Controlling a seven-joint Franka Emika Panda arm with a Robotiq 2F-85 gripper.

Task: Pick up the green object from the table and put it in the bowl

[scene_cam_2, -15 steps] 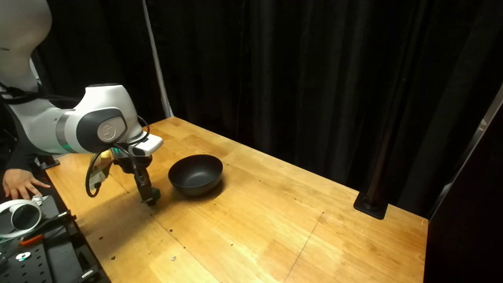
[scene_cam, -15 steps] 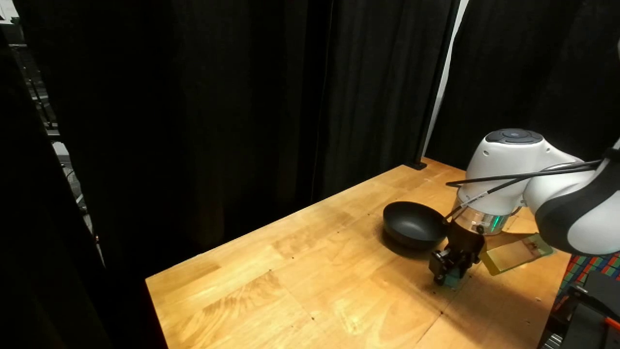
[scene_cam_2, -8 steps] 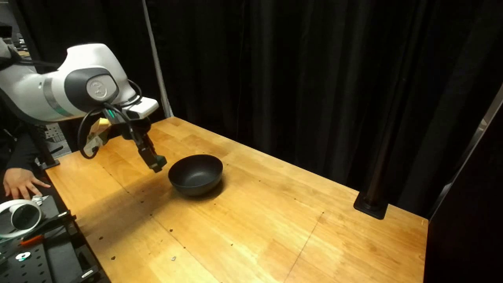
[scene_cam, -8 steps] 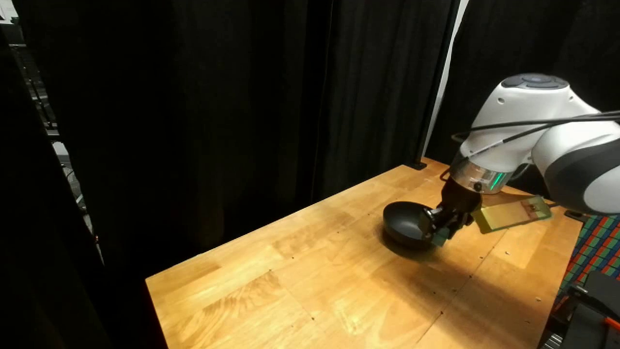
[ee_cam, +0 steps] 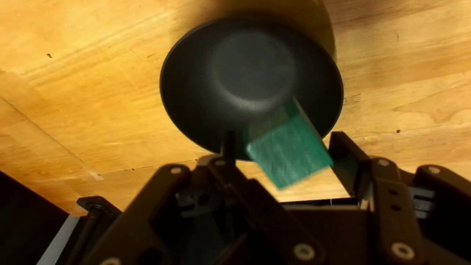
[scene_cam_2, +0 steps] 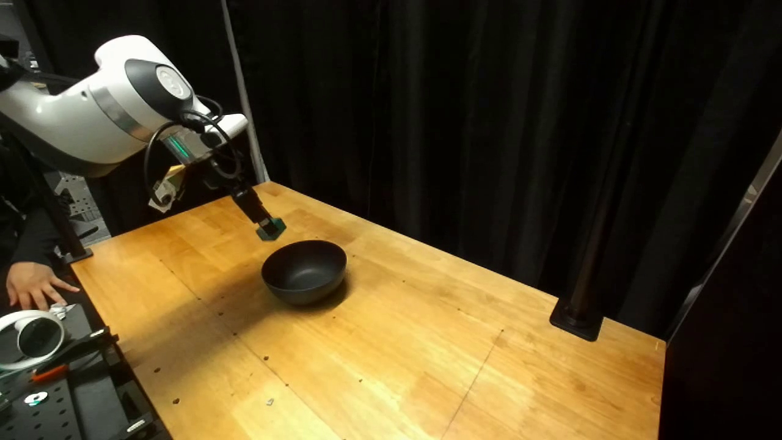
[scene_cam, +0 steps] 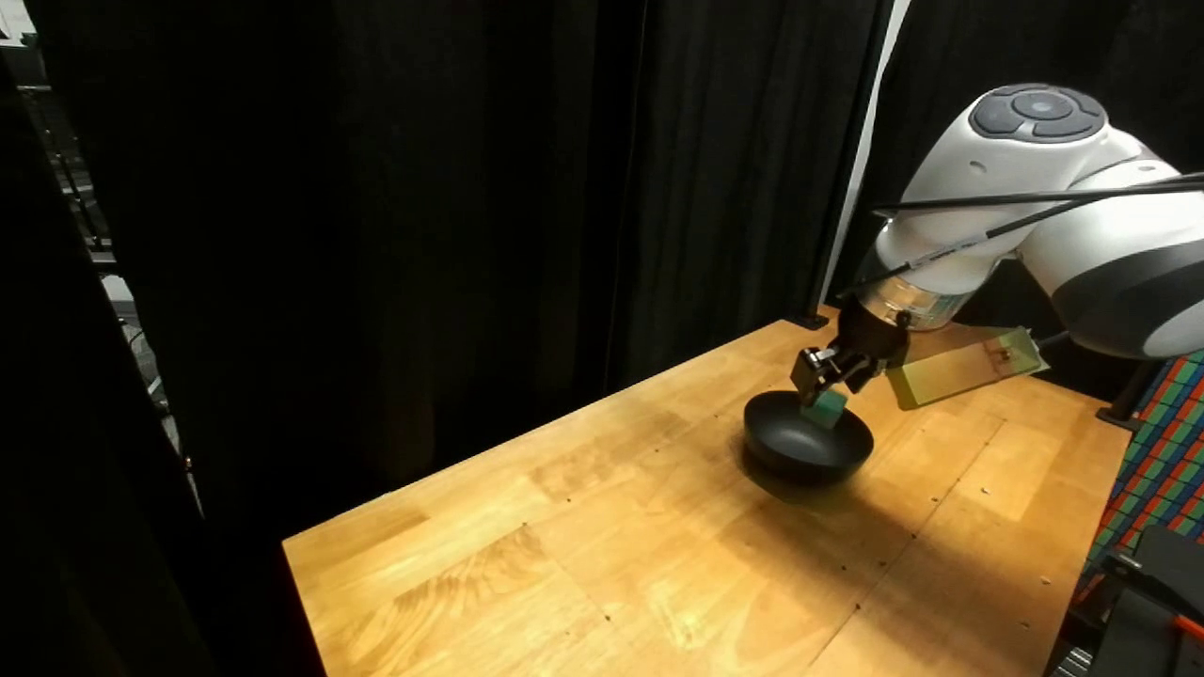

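1. Although the pincer (ee_cam: pixel 284 149) stands part-spread, the green block (ee_cam: pixel 290 156) between its tips, the bowl (ee_cam: pixel 254 66) below and ahead, firm contact is unclear.
2. Block: likely light, stiff, slick; best held by opposite flat faces.

Table (scene_cam_2: pixel 415 342): brightly lit, soft shadow beside the bowl (scene_cam_2: pixel 304 274)
Curtains (scene_cam_2: pixel 458 153): nearly black (folds barely show)
Block (ee_cam: pixel 290 152): seems blurred in wrist view

Room to pass lies around the bowl (scene_cam_2: pixel 305 276), with the green block (scene_cam: pixel 825 409) and end effector (ee_cam: pixel 283 147) in the way above.
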